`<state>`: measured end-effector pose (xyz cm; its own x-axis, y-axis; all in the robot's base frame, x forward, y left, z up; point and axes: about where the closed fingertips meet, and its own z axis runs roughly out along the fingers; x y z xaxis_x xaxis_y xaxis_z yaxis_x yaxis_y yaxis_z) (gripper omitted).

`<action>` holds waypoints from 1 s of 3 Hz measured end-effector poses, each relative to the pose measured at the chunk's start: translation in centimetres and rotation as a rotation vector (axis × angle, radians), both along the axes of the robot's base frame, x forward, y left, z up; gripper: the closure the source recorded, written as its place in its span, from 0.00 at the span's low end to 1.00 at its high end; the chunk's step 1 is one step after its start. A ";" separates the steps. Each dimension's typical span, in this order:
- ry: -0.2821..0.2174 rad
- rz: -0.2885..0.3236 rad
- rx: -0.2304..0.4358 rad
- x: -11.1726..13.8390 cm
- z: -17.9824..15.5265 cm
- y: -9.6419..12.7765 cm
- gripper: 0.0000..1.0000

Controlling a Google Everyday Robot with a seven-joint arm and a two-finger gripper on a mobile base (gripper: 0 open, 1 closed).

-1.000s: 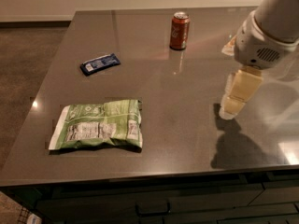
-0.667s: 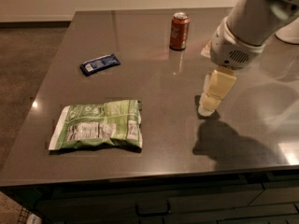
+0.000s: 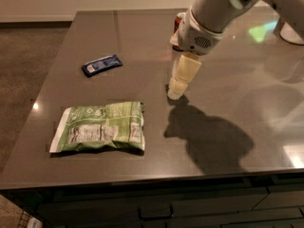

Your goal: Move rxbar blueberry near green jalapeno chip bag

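Note:
The rxbar blueberry, a small flat dark-blue wrapper with white lettering, lies on the dark table towards the back left. The green jalapeno chip bag, large, green and white with its nutrition label up, lies flat near the front left. My gripper hangs over the middle of the table with cream fingers pointing down, well to the right of the bar and up-right of the bag. It holds nothing that I can see.
A red-brown soda can stands at the back, mostly hidden behind my arm. The dark table has its front edge close below the bag and its left edge beside both items. A white object sits at the far right.
My arm and gripper have moved left across the table, from the right side towards the middle, now covering the soda can. The bar, bag and can have not moved.

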<state>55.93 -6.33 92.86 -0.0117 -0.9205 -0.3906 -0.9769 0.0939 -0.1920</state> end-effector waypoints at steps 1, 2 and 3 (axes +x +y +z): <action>-0.017 0.024 0.033 3.7 0.2 3.2 0.00; -0.029 0.043 0.024 7.0 -0.2 5.9 0.00; -0.043 0.068 -0.021 9.6 -0.9 8.1 0.00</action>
